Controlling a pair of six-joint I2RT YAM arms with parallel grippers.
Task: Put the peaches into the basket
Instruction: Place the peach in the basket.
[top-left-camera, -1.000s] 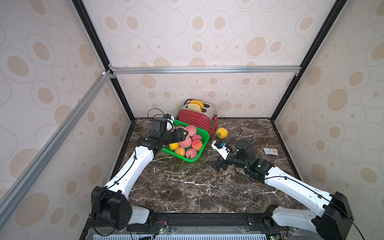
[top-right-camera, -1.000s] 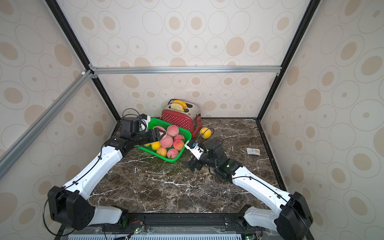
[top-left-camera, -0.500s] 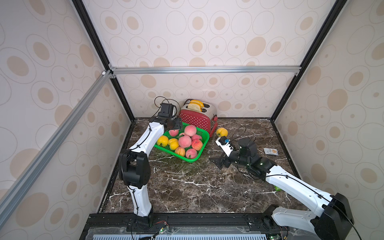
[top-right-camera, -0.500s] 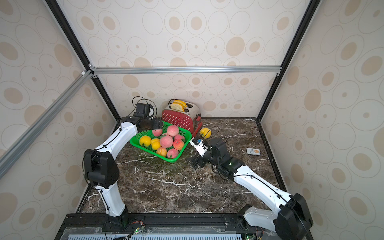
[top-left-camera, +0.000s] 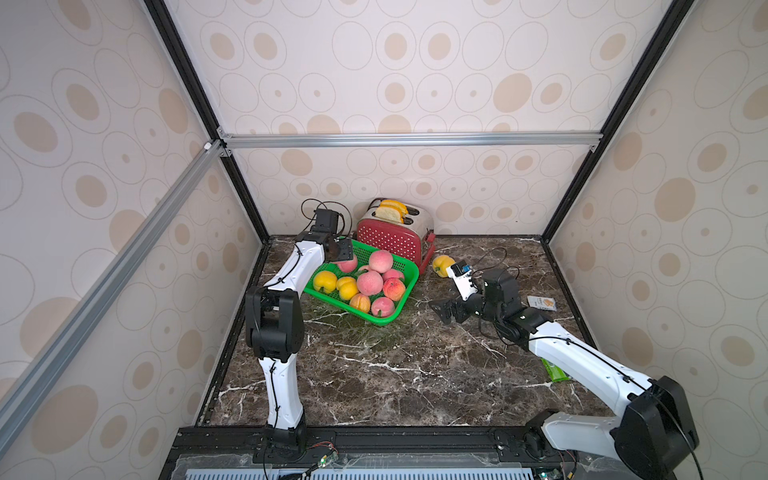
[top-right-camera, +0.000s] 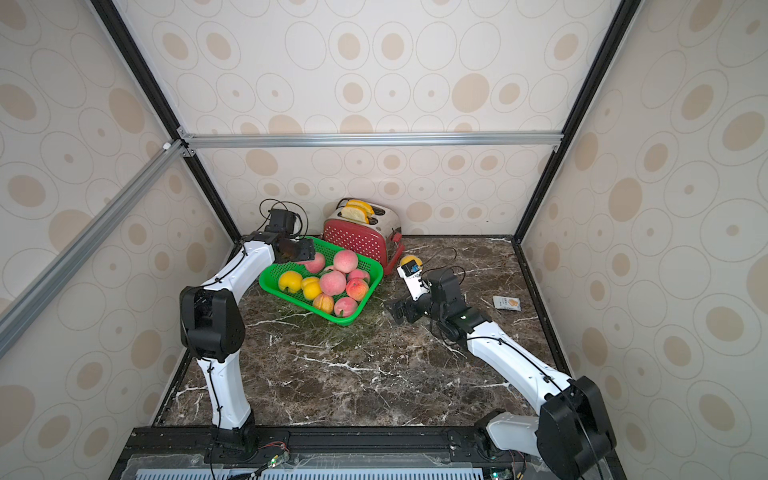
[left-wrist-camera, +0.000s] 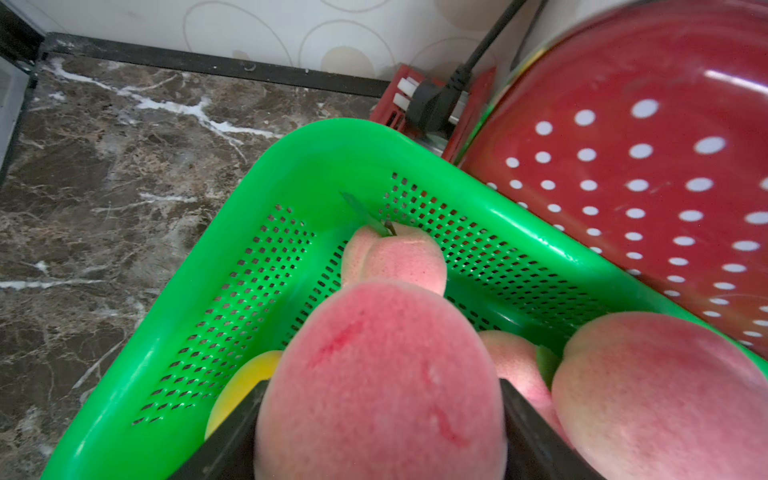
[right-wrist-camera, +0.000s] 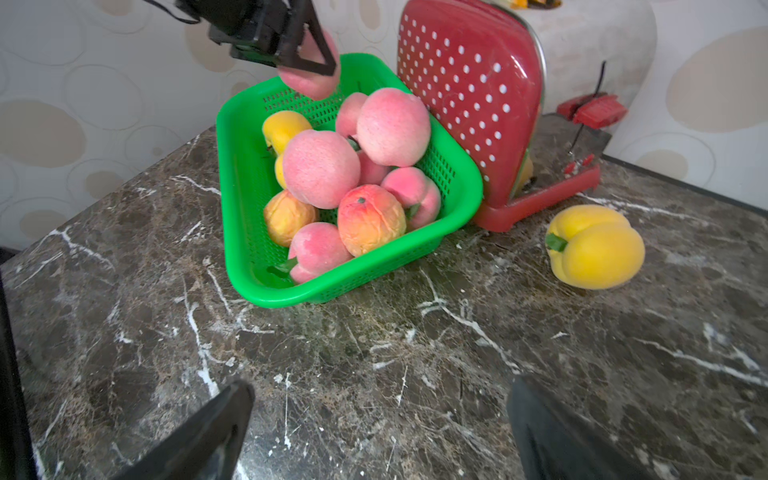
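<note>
Two claws are on my screens. My left claw (left-wrist-camera: 380, 399) is pinching a pink peach (right-wrist-camera: 311, 83) from both sides, its black fingers (left-wrist-camera: 232, 432) pressed against the fruit. It hangs over the far left corner of the green basket (top-left-camera: 384, 321), above the rim. Right under it in that corner lies another pink peach with a green leaf (left-wrist-camera: 395, 259).

My right claw (right-wrist-camera: 382, 419) is spread wide and grips nothing. It sits well above bare worktop (top-left-camera: 374, 374), just right of the basket's near right corner.

Moving outward, the basket sits at the far left of the worktop and carries a heap of peaches (top-left-camera: 370, 283). Most are pink. Two yellow ones (top-left-camera: 325, 281) lie toward its left side, and an orange one and a red-orange one lie nearer the front. Its far right side sits right against the red white-dotted toaster (top-left-camera: 390, 243), which has bread slices (top-left-camera: 390, 212) standing in its slots.

One yellow peach (top-left-camera: 441, 264) lies loose on the worktop, just right of the toaster and beyond the right claw.

Further right, a small packet (top-left-camera: 541, 302) lies near the right wall. A green wrapper (top-left-camera: 555, 370) peeks out from beneath the right arm.
</note>
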